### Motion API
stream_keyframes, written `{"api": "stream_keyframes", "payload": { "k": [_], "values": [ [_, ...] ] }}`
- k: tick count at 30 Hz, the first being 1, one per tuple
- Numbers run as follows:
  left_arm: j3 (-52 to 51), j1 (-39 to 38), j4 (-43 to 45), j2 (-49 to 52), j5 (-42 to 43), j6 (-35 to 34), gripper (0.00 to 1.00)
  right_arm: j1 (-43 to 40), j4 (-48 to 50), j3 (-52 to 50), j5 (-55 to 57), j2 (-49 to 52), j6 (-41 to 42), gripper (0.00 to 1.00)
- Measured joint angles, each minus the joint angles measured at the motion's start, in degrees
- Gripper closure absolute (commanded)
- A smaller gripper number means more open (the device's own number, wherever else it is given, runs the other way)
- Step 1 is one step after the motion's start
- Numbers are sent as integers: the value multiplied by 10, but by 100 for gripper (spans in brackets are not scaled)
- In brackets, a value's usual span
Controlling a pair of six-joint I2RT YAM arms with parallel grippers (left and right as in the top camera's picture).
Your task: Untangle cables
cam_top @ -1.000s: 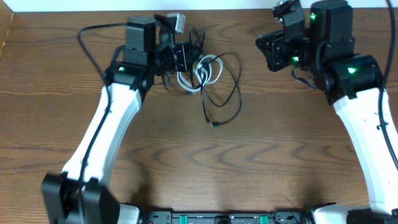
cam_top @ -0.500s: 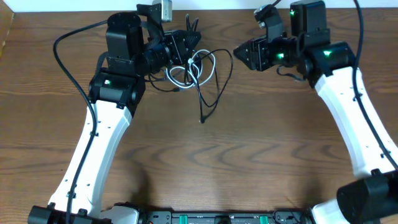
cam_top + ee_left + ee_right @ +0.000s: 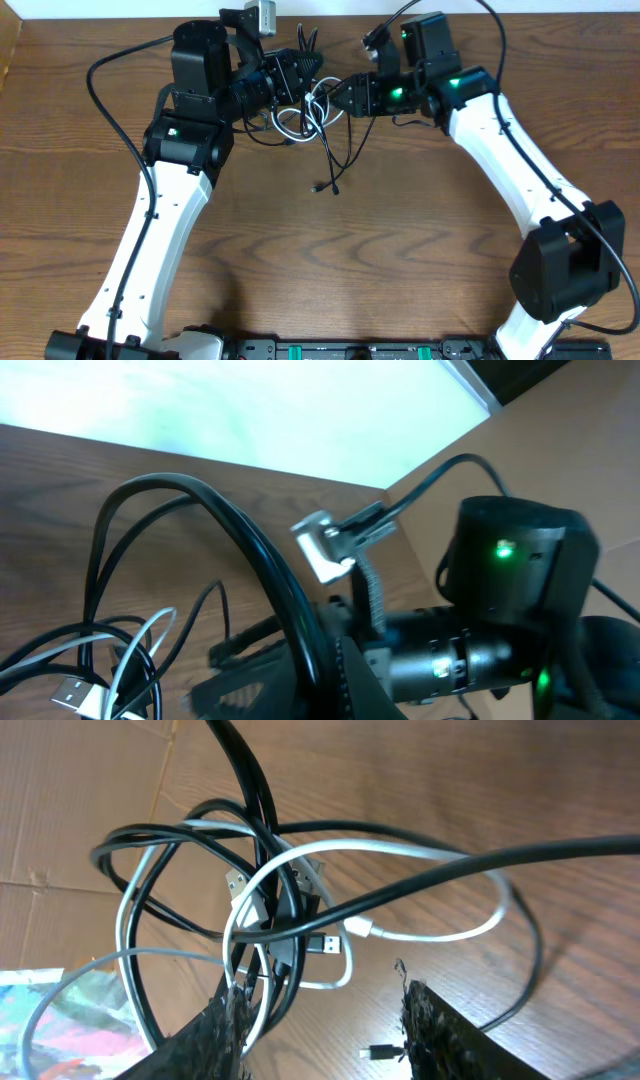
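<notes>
Step in hand: by my reckoning, the right gripper (image 3: 343,96) is going in for one strand of the cables (image 3: 318,118) to draw it free.
Left side's job: the left gripper (image 3: 300,80) is acting as the anchor, so it should be holding firm and not giving as the pull comes.
Middle, what to pick: the white cable (image 3: 400,846) is looping across the black ones and is the easiest to tell apart. I'd be closing on that loop alone, never on two strands at once.
Right side's pull: it should be going slowly and away to the right, stopping if the knot starts tightening.
Where the cables are: they are bunching at the far middle of the tabletop (image 3: 400,250), between the two grippers. One black tail is trailing toward the near side and ending in a small plug (image 3: 318,187).
Left arm pose: it is reaching up from the near edge, with the forearm slanting inward and the wrist pointing right into the tangle.
Left gripper: its fingers are pressing together on a thin black strand.
Right gripper: its fingers are standing spread with nothing between them, and the tangle is lying just ahead of the tips.
Right arm pose: it is stretching diagonally from the near right corner, with the wrist pointing left at the knot.
</notes>
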Motion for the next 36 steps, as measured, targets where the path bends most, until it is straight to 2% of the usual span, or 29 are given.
{"api": "stream_keyframes", "payload": {
  "k": [6,12,14,16,17,24,27,30,31,33,36],
  "values": [
    [0,0,0,0,0,0,92,24,12,0,2,14,27,53],
    [0,0,-2,0,0,0,92,44,26,0,26,28,50,65],
    [0,0,-2,0,0,0,92,51,35,0,34,37,59,74],
    [0,0,-2,0,0,0,92,55,49,0,40,50,65,88],
    [0,0,-2,0,0,0,92,58,57,0,44,59,67,98],
    [0,0,-21,0,-11,0,92,57,54,0,55,68,54,99],
    [1,0,-103,-1,-90,5,92,40,2,0,61,65,14,99],
    [1,0,-198,3,-220,5,92,5,-57,0,75,38,-38,99],
    [1,0,-212,5,-240,5,93,-5,-68,0,78,24,-54,99],
    [1,-1,-255,20,-309,5,92,-26,-89,0,86,-23,-91,99],
    [1,-2,-285,54,-356,5,92,-36,-118,0,84,-109,-162,99]
  ]
}}
